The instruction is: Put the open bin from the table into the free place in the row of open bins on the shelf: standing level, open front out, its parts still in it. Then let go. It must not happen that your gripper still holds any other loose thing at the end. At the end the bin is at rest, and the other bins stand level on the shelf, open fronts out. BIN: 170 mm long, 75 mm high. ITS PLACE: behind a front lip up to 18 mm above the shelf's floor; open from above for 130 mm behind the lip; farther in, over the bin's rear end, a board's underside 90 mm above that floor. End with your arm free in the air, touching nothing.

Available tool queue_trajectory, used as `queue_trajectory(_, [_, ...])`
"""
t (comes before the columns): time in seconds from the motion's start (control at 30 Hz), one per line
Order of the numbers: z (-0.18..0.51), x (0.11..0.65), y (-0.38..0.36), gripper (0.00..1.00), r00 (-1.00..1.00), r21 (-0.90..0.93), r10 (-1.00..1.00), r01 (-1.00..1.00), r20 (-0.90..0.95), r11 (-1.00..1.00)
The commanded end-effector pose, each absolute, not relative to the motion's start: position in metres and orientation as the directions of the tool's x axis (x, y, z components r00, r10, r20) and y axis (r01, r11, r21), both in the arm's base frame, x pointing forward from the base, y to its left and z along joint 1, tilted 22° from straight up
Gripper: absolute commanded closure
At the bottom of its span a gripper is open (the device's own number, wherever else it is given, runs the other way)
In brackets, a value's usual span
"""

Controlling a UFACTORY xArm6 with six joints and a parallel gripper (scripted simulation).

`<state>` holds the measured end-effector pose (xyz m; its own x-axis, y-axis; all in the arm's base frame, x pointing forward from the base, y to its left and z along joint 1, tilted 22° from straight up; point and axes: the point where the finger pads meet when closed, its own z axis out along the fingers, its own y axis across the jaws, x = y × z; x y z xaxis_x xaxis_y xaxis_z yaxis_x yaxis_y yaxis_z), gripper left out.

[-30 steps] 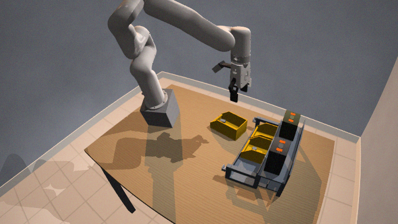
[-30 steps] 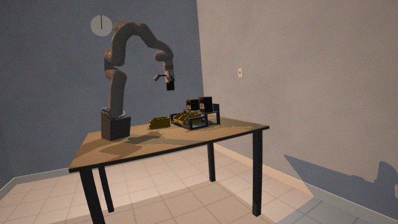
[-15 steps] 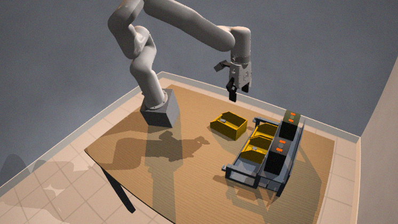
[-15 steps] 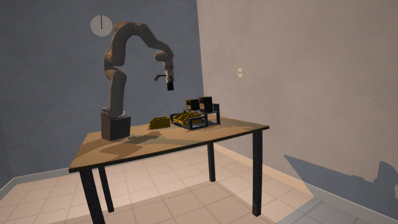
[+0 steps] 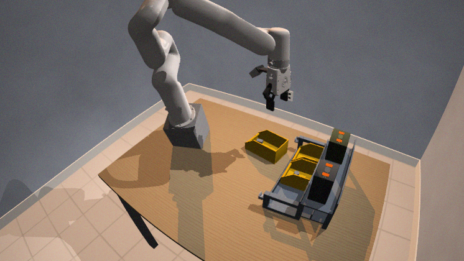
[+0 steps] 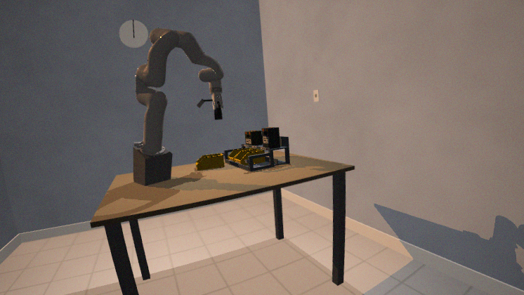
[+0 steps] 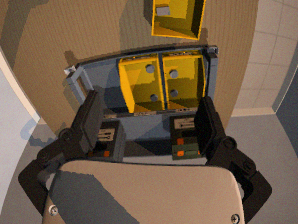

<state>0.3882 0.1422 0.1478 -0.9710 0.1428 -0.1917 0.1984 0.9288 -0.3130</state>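
Showing you the loose yellow open-front bin (image 5: 275, 156) (image 6: 210, 161) (image 7: 177, 26) upright on the wooden table (image 5: 233, 214) (image 6: 234, 187) (image 7: 120, 25), just beside the shelf's front side, a small grey part (image 5: 260, 140) (image 7: 163, 10) inside. On your grey shelf (image 5: 282, 214) (image 6: 260, 167) (image 7: 213, 75), two yellow bins (image 5: 295, 184) (image 7: 141, 84) stand side by side; the free place is at the end of the row, next to one bin. Behind the row, two black boxes with orange marks (image 5: 320, 191) (image 6: 270, 138) (image 7: 186, 148) stand apart on the upper board. Your gripper (image 5: 280, 100) (image 6: 218, 116) (image 7: 149, 105) hangs in the air, well above bins and shelf, fingers spread wide, nothing between them.

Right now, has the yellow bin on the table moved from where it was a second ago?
No. The yellow bin sits the same way beside the shelf.
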Motion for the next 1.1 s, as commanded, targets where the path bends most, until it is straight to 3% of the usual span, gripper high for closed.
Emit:
queue_trajectory(0.0, [0.149,0.389,0.143,0.00,-0.971,-0.311,0.142,0.198,-0.194,0.930])
queue_trajectory(0.2, [0.131,0.366,0.183,0.00,-0.971,-0.311,0.142,0.198,-0.194,0.930])
queue_trajectory(1.07, [0.111,0.340,0.228,0.00,-0.971,-0.310,0.142,0.198,-0.194,0.930])
